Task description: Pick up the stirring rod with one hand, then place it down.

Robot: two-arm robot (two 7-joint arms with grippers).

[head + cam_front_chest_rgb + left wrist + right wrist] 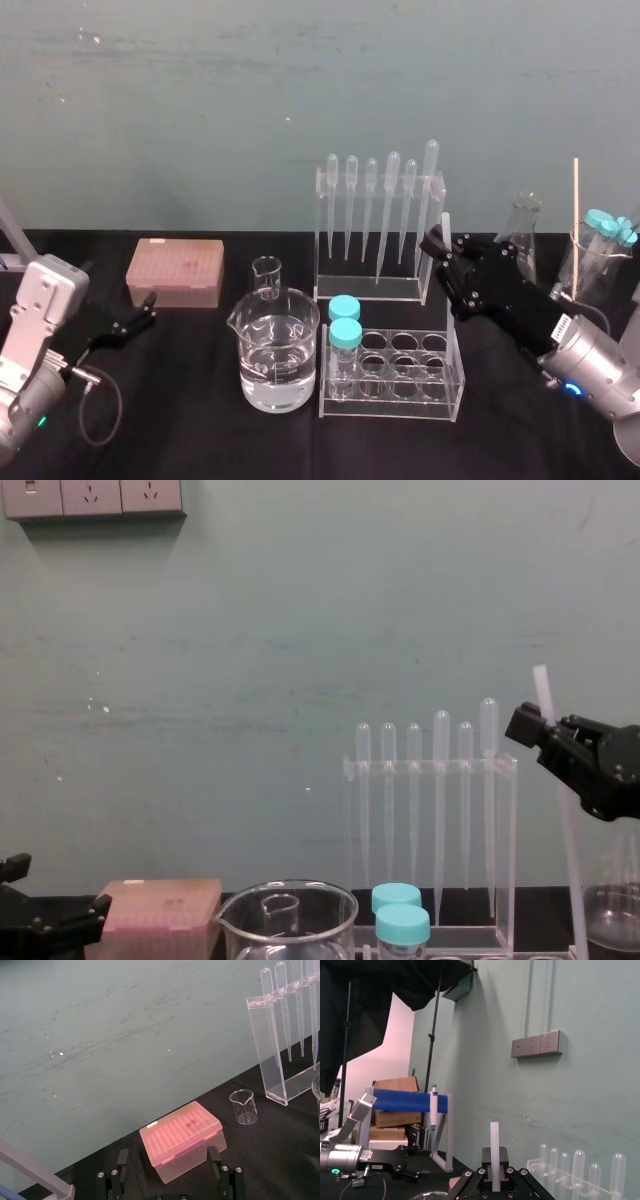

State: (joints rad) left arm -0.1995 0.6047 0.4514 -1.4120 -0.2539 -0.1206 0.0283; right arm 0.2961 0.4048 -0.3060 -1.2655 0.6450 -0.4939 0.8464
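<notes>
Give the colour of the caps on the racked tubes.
Teal; the caps show best in the head view.

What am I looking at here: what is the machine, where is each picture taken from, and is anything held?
This is a two-armed robot at a black table. One picture looks down from its head, one looks across from its chest, and one comes from each wrist. The right gripper is shut on the stirring rod, a thin whitish stick held roughly upright beside the pipette rack. The left gripper is open and idle near the pink box. Also on the table: a large beaker of clear liquid, a small beaker, and a tube rack with two teal-capped tubes.
</notes>
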